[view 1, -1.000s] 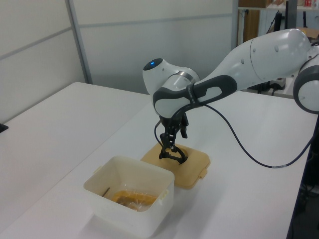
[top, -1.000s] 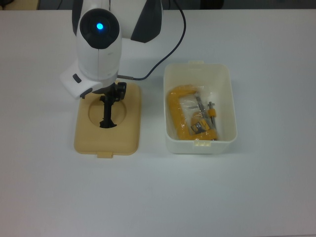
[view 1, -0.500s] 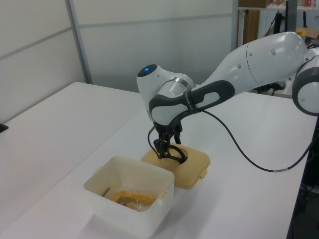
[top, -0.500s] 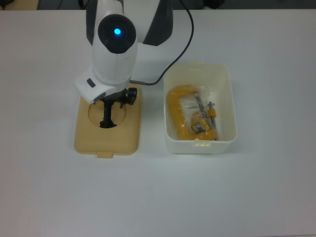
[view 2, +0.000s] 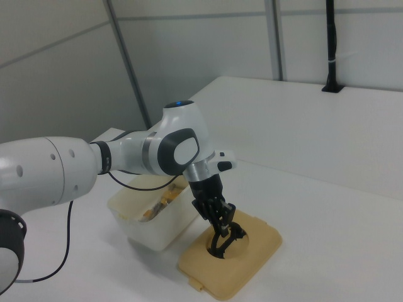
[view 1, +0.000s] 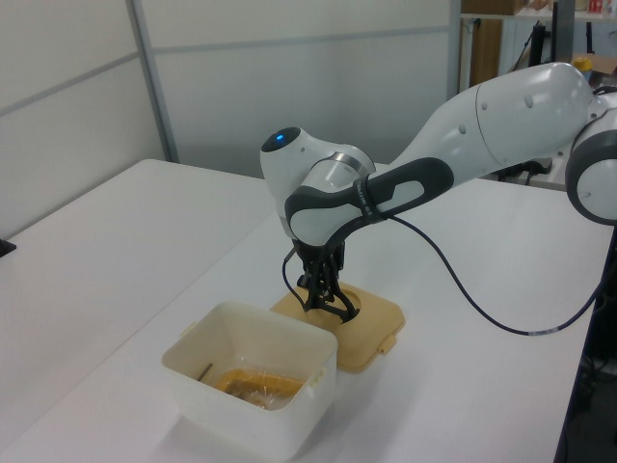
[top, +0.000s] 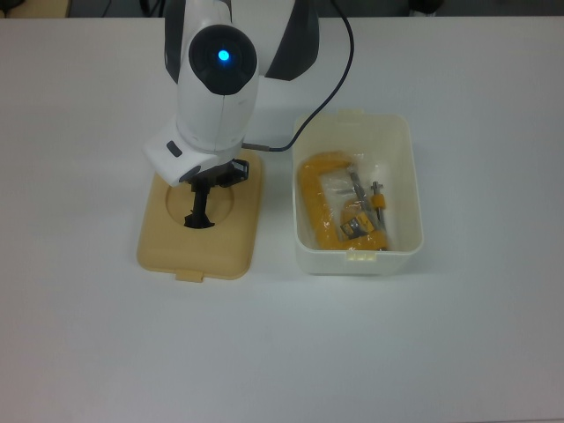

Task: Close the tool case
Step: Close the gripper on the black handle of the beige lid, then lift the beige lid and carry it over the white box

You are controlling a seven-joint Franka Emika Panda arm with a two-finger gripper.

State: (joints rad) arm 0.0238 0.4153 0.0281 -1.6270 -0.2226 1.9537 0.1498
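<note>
The tool case lay in two parts on the white counter (top: 458,335): its tan lid (top: 201,242) flat at the top view's left, its white tub (top: 357,256) just beside it at the top view's right, the two apart. Both ran lengthwise from the top view's far edge to its near edge, each with a small latch tab on the near end. The claw (top: 202,184) stood over the lid's round recess, closed on the black handle (view 2: 225,240), which stood upright. A yellow clamp (top: 328,207) and a clear plastic bag lay inside the open tub. A black cable (view 1: 463,289) looped from the white arm (view 1: 482,125) above the counter. Grey wall panels (view 1: 289,77) stood behind.
</note>
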